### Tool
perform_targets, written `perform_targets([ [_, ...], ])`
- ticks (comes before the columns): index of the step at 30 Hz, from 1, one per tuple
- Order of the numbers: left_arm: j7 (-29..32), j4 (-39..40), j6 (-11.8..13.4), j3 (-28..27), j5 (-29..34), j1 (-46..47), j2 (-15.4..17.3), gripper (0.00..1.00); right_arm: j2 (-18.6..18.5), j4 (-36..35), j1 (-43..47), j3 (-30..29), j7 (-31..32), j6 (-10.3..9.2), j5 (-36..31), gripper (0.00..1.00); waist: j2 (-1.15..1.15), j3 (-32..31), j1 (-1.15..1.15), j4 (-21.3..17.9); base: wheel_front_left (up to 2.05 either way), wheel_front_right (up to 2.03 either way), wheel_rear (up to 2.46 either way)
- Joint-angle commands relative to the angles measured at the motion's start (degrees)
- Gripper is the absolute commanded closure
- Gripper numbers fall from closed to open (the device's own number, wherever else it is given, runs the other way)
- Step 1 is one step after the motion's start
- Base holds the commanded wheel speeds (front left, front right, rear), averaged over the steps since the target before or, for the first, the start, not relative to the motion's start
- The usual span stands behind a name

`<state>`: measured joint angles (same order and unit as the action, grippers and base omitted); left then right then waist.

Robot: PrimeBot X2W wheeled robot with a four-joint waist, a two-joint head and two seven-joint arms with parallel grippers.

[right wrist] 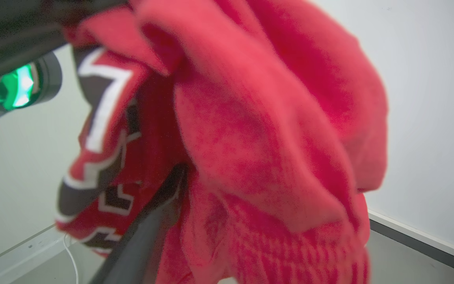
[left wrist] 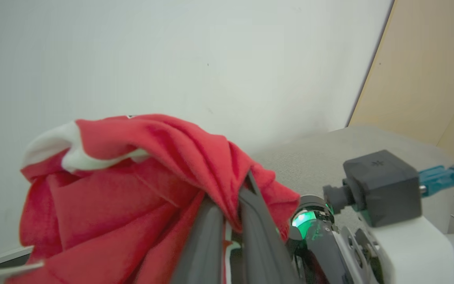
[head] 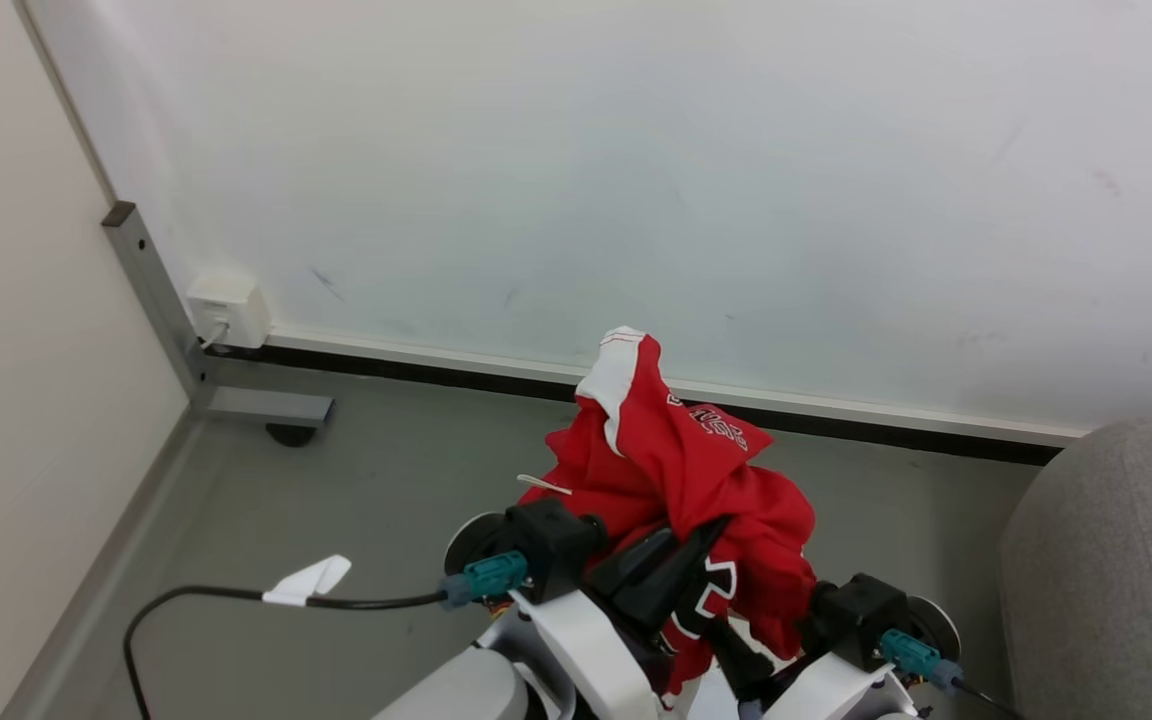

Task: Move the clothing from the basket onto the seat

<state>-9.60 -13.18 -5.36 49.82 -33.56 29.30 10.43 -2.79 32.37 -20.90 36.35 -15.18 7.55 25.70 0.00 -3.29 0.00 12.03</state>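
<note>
White wall (head: 636, 150) fills the back and meets the grey floor (head: 356, 490) along a dark strip. The floor has lots of open room on the left. On the right is the round edge of the seat (head: 1116, 560), one big grey sofa of soft, bumpy cloth.

One piece of clothing (head: 676, 470) is up in the air over the floor, left of the seat and not touching it. It is red and soft, bunched into a lump, with a white bit on top and black and white marks.

Two grippers are under it. The left gripper (left wrist: 231, 193) pinches a red fold tight between its long dark fingers. The right gripper (head: 741, 660) has its jaws spread wide, and the cloth hangs over one finger (right wrist: 144, 236).

One black cable (head: 196, 595) with a white tag hangs over the floor. One small white box (head: 228, 308) sits low on the wall.
</note>
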Motion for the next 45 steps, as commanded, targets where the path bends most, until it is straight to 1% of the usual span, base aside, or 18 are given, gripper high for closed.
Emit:
perform_targets([
  [1, 0.06, 0.56, -0.36, -0.07, -0.63, -0.53, -0.16, 1.00, -0.19, 0.50, -0.70, -0.39, 0.05, -0.12, 0.44, 0.53, 0.00, 0.15, 0.00, 0.27, 0.00, 0.00, 0.00],
  [2, 0.14, 0.72, -0.32, -0.01, -0.74, -0.56, -0.15, 1.00, -0.18, 0.70, -0.85, -0.49, 0.05, -0.12, 0.38, 0.66, 0.00, 0.20, 0.00, 0.43, 0.00, 0.00, 0.00],
  [3, 0.08, 0.86, -0.31, 0.04, -0.89, -0.57, -0.10, 1.00, -0.18, 0.81, -1.01, -0.68, 0.05, -0.12, 0.37, 0.75, 0.00, 0.24, 0.00, 0.57, 0.00, 0.00, 0.00],
  [5, 0.16, 1.01, -0.36, 0.04, -1.13, -0.50, 0.12, 1.00, -0.18, 1.04, -1.24, -0.94, 0.05, -0.12, 0.42, 1.00, 0.00, 0.37, 0.00, 0.81, 0.00, 0.00, 0.00],
  [12, -0.18, 0.94, 0.12, -0.64, -1.71, -0.13, 0.84, 1.00, -0.19, 1.28, -1.27, -1.31, 0.05, -0.12, 0.66, 1.00, 0.00, 0.78, 0.00, 0.75, 0.00, 0.00, 0.00],
  [22, -0.78, -0.22, 1.02, -1.96, -1.87, 0.75, 1.94, 1.00, -0.18, -0.33, -0.43, -2.35, 0.04, -0.12, 0.88, 1.00, 0.00, 1.27, 0.00, -0.02, 0.00, 0.00, 0.00],
  [34, -1.40, -0.35, 1.69, -2.52, -2.19, 1.22, 2.67, 1.00, -0.18, -5.26, 0.36, -3.22, 0.01, -0.12, 0.85, 1.00, 0.00, 1.99, 0.00, -1.64, 0.00, 0.00, 0.00],
  [35, -1.51, -0.42, 1.74, -2.60, -2.20, 1.27, 2.72, 0.71, -0.17, -5.57, 0.34, -3.38, 0.01, -0.12, 0.83, 1.00, 0.00, 2.06, 0.00, -1.88, 0.00, 0.00, 0.00],
  [36, -1.52, -0.51, 1.80, -2.66, -2.15, 1.31, 2.80, 0.51, -0.17, -5.75, 0.31, -3.62, 0.01, -0.12, 0.66, 1.00, 0.00, 2.13, 0.00, -2.11, 0.00, 0.00, 0.00],
  [37, -1.60, -0.61, 1.83, -2.75, -2.08, 1.35, 2.86, 0.06, -0.18, -5.89, 0.25, -3.89, 0.01, -0.12, 0.44, 1.00, 0.00, 2.19, 0.00, -2.39, 0.00, 0.00, 0.00],
  [38, -1.77, -0.68, 2.06, -2.85, -2.03, 1.36, 2.90, 0.00, -0.18, -5.98, 0.18, -4.11, 0.01, -0.12, 0.20, 1.00, 0.00, 2.27, 0.00, -2.68, 0.00, 0.00, 0.00],
  [45, -2.16, -1.23, 2.35, -2.84, -2.37, 0.56, 3.20, 0.00, -0.18, -7.27, 0.47, -6.37, 0.02, -0.12, -0.24, 1.00, 0.00, 2.72, 0.00, -5.10, 0.00, 0.00, 0.00],
])
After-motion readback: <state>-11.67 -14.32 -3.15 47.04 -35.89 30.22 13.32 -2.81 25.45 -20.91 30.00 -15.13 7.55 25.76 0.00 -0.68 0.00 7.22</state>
